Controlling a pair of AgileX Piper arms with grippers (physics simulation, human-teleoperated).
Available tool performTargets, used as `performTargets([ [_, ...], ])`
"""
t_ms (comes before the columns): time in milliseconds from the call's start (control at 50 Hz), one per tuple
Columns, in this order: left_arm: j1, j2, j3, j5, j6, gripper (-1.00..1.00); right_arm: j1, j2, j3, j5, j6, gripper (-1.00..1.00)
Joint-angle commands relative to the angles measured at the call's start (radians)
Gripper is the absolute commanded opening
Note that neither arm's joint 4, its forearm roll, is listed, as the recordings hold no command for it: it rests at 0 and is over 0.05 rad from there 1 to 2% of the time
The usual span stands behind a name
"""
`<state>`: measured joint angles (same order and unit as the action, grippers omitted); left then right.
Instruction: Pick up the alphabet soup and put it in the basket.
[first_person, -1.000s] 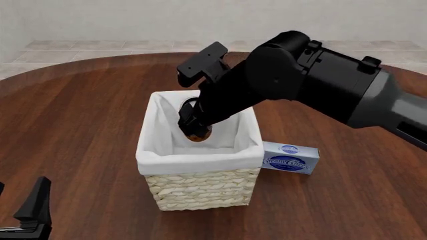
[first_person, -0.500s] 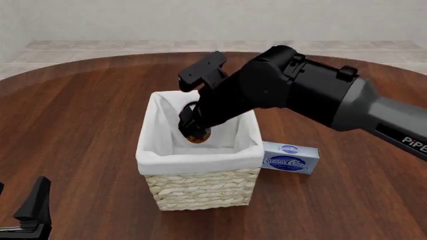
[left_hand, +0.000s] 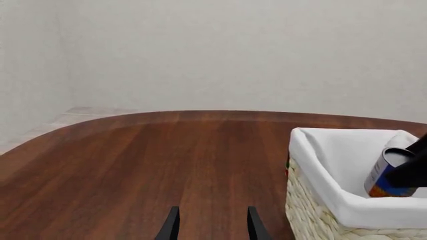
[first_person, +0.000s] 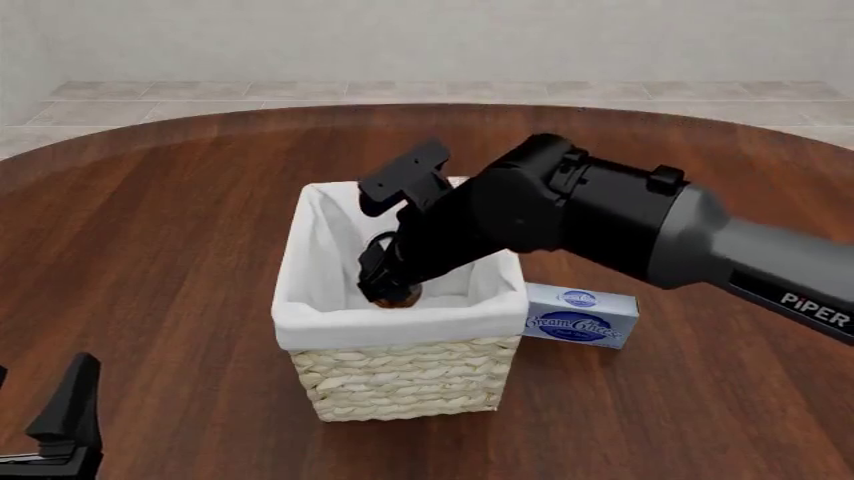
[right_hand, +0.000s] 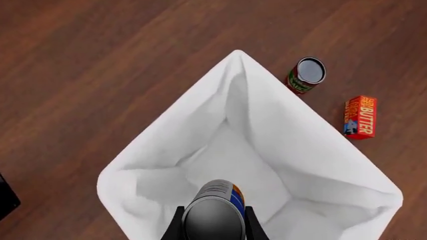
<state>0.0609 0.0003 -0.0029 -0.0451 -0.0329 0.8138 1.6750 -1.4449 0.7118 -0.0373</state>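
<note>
- Centre of front view: right gripper (first_person: 384, 285) reaches down inside the basket (first_person: 400, 378), fingers clamped on alphabet soup (first_person: 391, 292).
- Right wrist view: can (right_hand: 215, 215) sits between both fingers at bottom centre, above the white lining; not touching basket floor as far as visible.
- Left wrist view: can (left_hand: 385, 172) tilted, below rim level at right edge.
- Left gripper (left_hand: 212, 226) idle at lower left, fingers apart, holding nothing.
- Progress est.: pick + carry done; can w/in the walls. Left: let go, withdraw arm.
- Cream cheese box (first_person: 579, 317) just beside basket, right side; untouched.
</note>
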Motion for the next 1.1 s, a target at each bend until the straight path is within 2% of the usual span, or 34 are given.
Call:
performTargets([
  [20,-0.001,0.0,0.0,0.0,0.003,1.0,-0.001,-0.007,0.029,-0.025,0.033,-1.0],
  [560,-0.004,0.0,0.0,-0.001,0.005,1.0,-0.037,-0.001,-0.003,-0.018,0.008,-1.0],
  [860,-0.002,0.0,0.0,0.0,0.004,1.0,-0.036,0.002,-0.003,-0.023,0.014,-1.0],
  [880,-0.002,0.0,0.0,0.0,0.004,1.0,-0.038,0.003,-0.005,-0.023,0.016,1.0],
  [1100,-0.003,0.0,0.0,0.001,0.004,1.0,-0.042,0.008,-0.006,-0.023,0.01,1.0],
])
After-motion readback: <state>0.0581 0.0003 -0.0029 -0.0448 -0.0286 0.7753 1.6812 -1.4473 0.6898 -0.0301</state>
